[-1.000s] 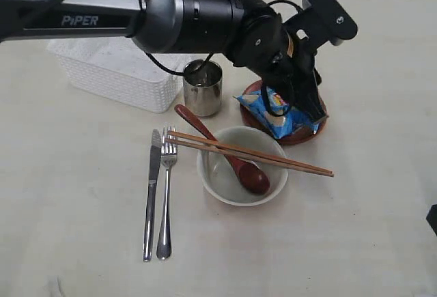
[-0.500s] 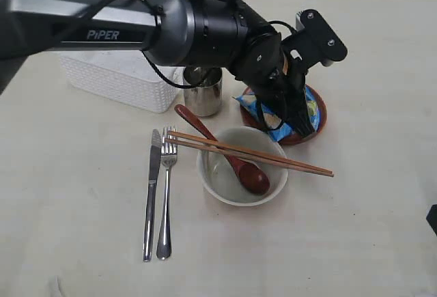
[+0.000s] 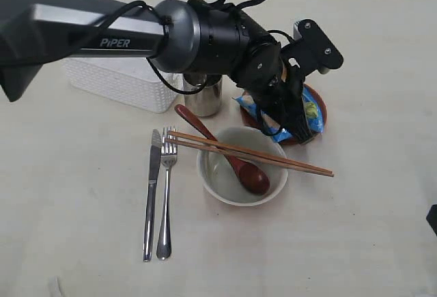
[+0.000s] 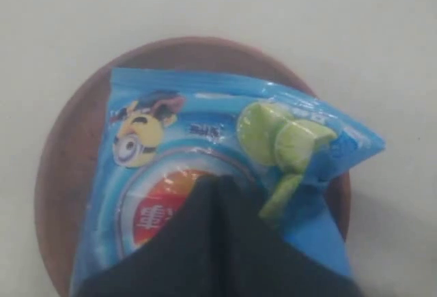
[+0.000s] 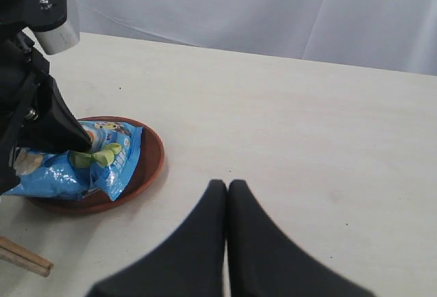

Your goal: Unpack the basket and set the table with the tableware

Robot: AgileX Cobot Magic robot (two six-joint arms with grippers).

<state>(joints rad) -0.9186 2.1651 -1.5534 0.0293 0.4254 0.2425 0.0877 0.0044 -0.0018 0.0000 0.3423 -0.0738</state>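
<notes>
Left hand (image 3: 300,130) is closed, touching the blue snack bag (image 4: 205,140), which lies on the plate (image 5: 150,160) just beyond the bowl (image 3: 242,201). Right hand (image 5: 227,188) is shut and empty over the surface (image 3: 355,229), apart from the bowl. The spoon (image 3: 249,174) rests in the bowl and the chopsticks (image 3: 273,157) lie across it, with the knife (image 3: 150,201) and fork (image 3: 164,201) to its left and the cup (image 3: 205,99) and basket (image 3: 116,82) behind it.

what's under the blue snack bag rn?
The reddish-brown round plate: only its rim shows around the blue snack bag. The plate's middle is covered, so anything else under the bag cannot be seen. The left gripper touches the bag.
</notes>
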